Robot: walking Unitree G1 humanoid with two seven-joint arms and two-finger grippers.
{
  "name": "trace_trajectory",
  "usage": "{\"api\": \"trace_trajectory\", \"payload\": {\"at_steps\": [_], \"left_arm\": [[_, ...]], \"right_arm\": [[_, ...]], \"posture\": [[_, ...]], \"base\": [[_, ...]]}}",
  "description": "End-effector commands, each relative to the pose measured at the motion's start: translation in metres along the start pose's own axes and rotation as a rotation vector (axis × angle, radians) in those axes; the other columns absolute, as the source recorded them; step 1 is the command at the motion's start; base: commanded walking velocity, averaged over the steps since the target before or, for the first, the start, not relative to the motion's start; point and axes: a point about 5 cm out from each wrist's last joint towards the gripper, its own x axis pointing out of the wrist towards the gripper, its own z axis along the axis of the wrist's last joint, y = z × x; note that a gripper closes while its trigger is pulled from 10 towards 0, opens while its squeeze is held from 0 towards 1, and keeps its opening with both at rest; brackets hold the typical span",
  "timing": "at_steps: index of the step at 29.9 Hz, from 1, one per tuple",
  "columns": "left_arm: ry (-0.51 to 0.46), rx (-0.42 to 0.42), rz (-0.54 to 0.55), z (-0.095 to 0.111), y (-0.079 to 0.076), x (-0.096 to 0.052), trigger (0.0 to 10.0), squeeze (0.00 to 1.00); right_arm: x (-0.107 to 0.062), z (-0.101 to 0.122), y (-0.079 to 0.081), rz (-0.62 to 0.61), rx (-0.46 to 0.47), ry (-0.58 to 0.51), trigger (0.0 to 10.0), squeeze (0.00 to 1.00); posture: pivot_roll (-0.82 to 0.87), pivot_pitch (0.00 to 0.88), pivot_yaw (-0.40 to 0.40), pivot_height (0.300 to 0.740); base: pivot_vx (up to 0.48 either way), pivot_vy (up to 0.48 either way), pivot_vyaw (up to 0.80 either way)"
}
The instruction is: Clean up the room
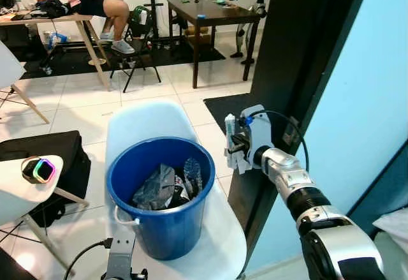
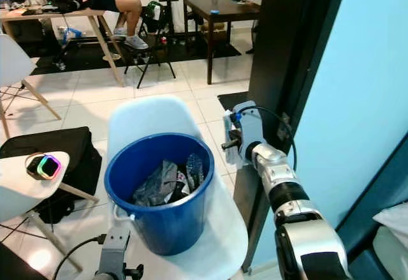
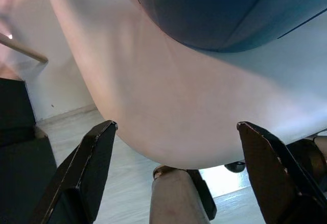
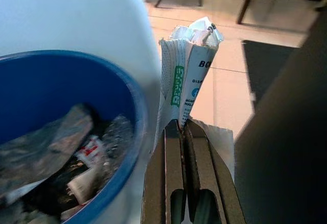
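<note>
Though the blue bucket (image 1: 162, 194) standing on the white chair (image 1: 220, 238) already holds crumpled wrappers, one more piece waits outside it. By the bucket's near side, the left gripper (image 3: 173, 178) hangs above the front edge of the chair seat, its two fingers spread wide and empty. Just to the right of the bucket's rim, the right gripper (image 4: 180, 137) pinches one crumpled paper packet (image 4: 186, 71) by its lower end. The packet looks light, soft and easily crushed, so a pinch at its folded end seems enough.
</note>
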Motion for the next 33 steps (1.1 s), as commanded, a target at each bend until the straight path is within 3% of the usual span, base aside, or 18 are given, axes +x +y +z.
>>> {"api": "trace_trajectory", "payload": {"at_steps": [1,5,8,11,20,21,22,23,26,29,33], "left_arm": [[0.018,0.013,0.007,-0.005,0.003,-0.001,10.0,0.0],[0.02,0.026,0.021,-0.007,0.006,-0.002,10.0,0.0],[0.021,0.028,0.024,-0.007,0.006,-0.002,10.0,0.0],[0.019,0.033,0.037,-0.007,0.009,-0.002,10.0,0.0],[0.027,0.036,0.051,-0.014,0.012,-0.004,10.0,0.0],[0.036,0.038,0.053,-0.019,0.012,-0.005,10.0,0.0],[0.036,0.038,0.053,-0.019,0.012,-0.005,10.0,0.0],[0.045,0.041,0.055,-0.023,0.012,-0.007,10.0,0.0],[0.053,0.043,0.058,-0.028,0.013,-0.008,10.0,0.0],[0.054,0.044,0.061,-0.029,0.013,-0.008,10.0,0.0],[0.048,0.012,0.056,-0.025,0.013,-0.007,10.0,0.0]], "right_arm": [[0.003,0.003,0.008,0.047,0.021,-0.033,10.0,0.0],[0.01,0.018,0.03,0.194,0.073,-0.116,10.0,0.0],[0.011,0.019,0.033,0.213,0.079,-0.12,10.0,0.0],[0.015,0.014,0.053,0.307,0.021,-0.082,10.0,0.0],[0.019,0.006,0.071,0.341,-0.054,-0.028,10.0,0.0],[0.021,0.006,0.075,0.334,-0.035,-0.027,10.0,0.35],[0.021,0.006,0.075,0.334,-0.035,-0.027,10.0,0.35],[0.023,0.007,0.081,0.348,0.018,-0.032,10.0,1.0],[0.026,0.007,0.091,0.379,0.076,-0.033,10.0,1.0],[0.026,0.005,0.096,0.394,0.057,-0.019,10.0,1.0],[0.025,-0.001,0.086,0.298,0.034,0.0,10.0,1.0]], "posture": [[-0.01,0.0,-0.043,0.74],[0.0,0.0,-0.048,0.74],[0.0,0.0,-0.048,0.74],[0.02,0.0,-0.055,0.74],[0.02,0.0,-0.058,0.74],[0.03,0.0,-0.063,0.74],[0.03,0.0,-0.063,0.74],[0.04,0.0,-0.069,0.74],[0.05,0.0,-0.075,0.74],[0.05,0.0,-0.077,0.74],[0.06,0.0,-0.081,0.74]], "base": [[0.0,0.0,0.0],[0.0,0.0,0.0],[0.0,0.0,0.0],[0.0,0.0,0.0],[0.0,0.0,0.0],[0.0,0.0,0.0],[0.0,0.0,0.0],[0.0,0.0,0.0],[0.0,0.0,0.0],[0.0,0.0,0.0],[0.0,0.0,0.0]]}}
